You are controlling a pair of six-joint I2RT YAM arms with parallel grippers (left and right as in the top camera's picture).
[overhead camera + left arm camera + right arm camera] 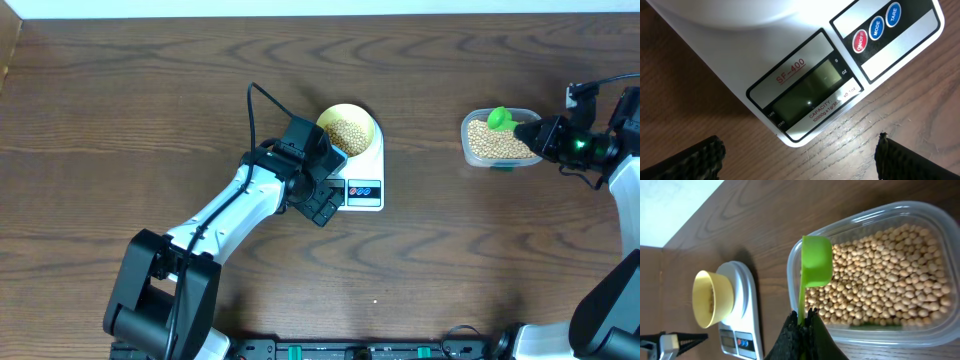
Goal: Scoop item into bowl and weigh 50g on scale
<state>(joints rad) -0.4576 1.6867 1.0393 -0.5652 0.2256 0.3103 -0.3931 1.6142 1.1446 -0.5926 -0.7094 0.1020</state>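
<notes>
While the right gripper [804, 325] is pinched tight on the handle of a green scoop [816, 262], the scoop's cup hangs over the clear plastic tub [920, 325] at the right of the table [150, 100]; the tub is well filled with beans [880, 275], and from where I stand I cannot tell whether the cup itself carries any. Over at the middle of the table the yellow bowl [722, 297] sits on the platform of the white scale [370, 170]; the overhead view shows a layer of beans already lying in it. The left gripper [799, 150] hovers just beside the scale's display end with its fingers spread wide and nothing between them, looking down at the display [807, 97] and the row of buttons; I can make out no figure on that display, so the weight so far is anyone's guess.

I'd say the job is in its scooping and topping-up stage: some beans are in the bowl, and the scoop is at the tub for more. The next move, I reckon, calls for dipping the cup into the beans, lifting it level, carrying it across the open stretch of table to the bowl and tipping gently; the bowl is small and the left arm is close by it, so the pour needs a clear path and a light hand to avoid overshooting.
</notes>
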